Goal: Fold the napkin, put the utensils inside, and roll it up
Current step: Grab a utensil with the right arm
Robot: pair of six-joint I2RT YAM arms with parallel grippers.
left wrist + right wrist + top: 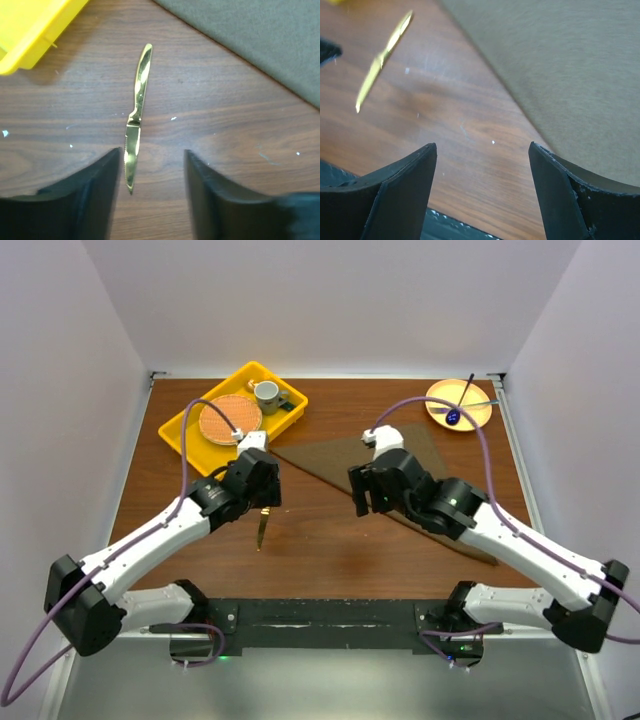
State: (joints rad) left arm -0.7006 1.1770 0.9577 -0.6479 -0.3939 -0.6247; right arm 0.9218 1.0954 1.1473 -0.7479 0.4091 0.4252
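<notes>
Napkin (325, 461): olive-brown cloth lying flat as a triangle on the wooden table (320, 555), centre to right, its long edge running diagonally from just beside the yellow tray (186, 432) toward the near right. The right arm crosses over it. One gold knife (262, 528) lies on bare wood left of the napkin, apart from it. Left gripper (264, 506) hangs over the knife, fingers spread; in the left wrist view the blade tip lies between them, close to one finger (100, 190). Right gripper (361, 504) also spread, holding nothing, over bare wood at the napkin's edge. The tray holds a round orange woven mat (229, 419) and a mug (266, 394). At far right, a yellow plate (440, 398) carries a dark blue spoon (456, 414).
</notes>
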